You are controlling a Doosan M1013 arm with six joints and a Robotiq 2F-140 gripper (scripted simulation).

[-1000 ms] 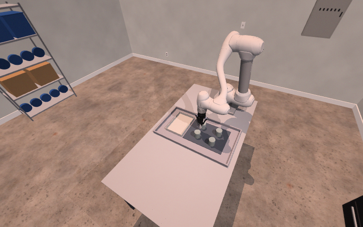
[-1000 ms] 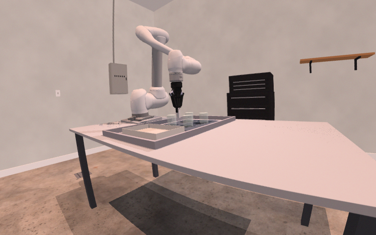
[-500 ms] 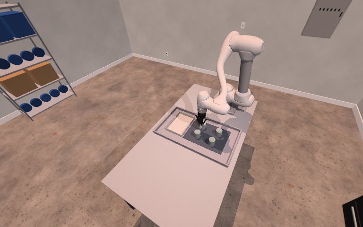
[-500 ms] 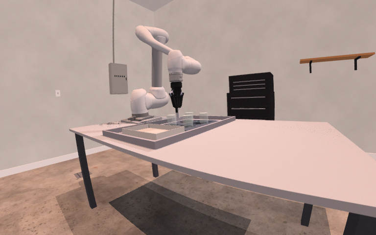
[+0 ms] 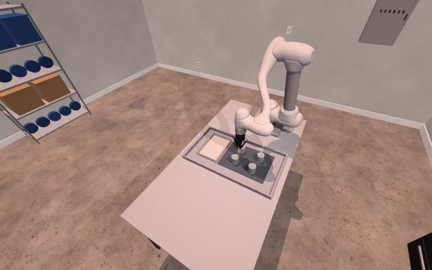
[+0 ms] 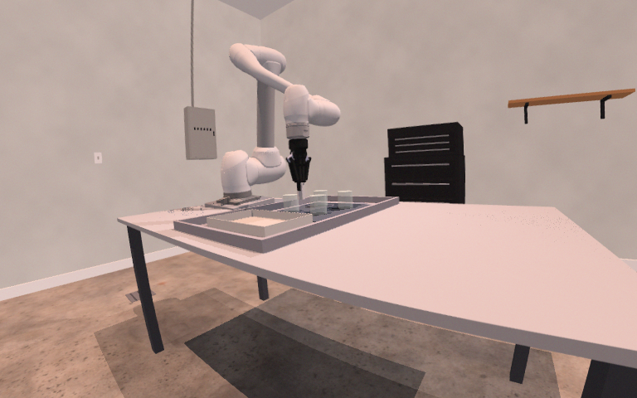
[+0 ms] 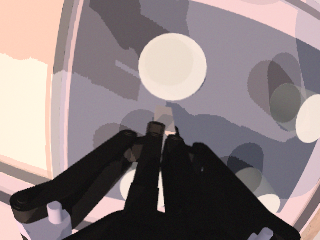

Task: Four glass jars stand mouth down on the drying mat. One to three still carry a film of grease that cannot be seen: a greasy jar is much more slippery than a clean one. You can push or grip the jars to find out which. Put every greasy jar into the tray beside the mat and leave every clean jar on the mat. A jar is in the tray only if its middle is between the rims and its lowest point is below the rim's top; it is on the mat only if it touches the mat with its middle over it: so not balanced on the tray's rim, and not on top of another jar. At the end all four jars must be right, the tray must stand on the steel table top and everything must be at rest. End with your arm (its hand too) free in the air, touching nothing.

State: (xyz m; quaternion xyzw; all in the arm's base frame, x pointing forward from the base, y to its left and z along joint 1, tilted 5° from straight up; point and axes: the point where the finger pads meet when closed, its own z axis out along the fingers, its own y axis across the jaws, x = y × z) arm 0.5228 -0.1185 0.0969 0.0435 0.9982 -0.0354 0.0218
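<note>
Pointing down (pads pressed together), the jaws (image 5: 239,150) (image 6: 300,199) hang just beside one glass jar (image 5: 243,149) (image 6: 288,200) (image 7: 172,66) on the mat (image 5: 243,164) (image 6: 330,214) (image 7: 100,111).

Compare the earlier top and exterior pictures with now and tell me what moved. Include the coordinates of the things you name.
Nothing visibly changed. The gripper (image 5: 239,150) (image 6: 300,190) (image 7: 161,118) is in the same place, shut and holding nothing; the four jars (image 5: 252,169) (image 6: 345,199) (image 7: 172,66) and the tray (image 5: 207,157) (image 6: 237,226) (image 7: 25,110) stayed put.
</note>
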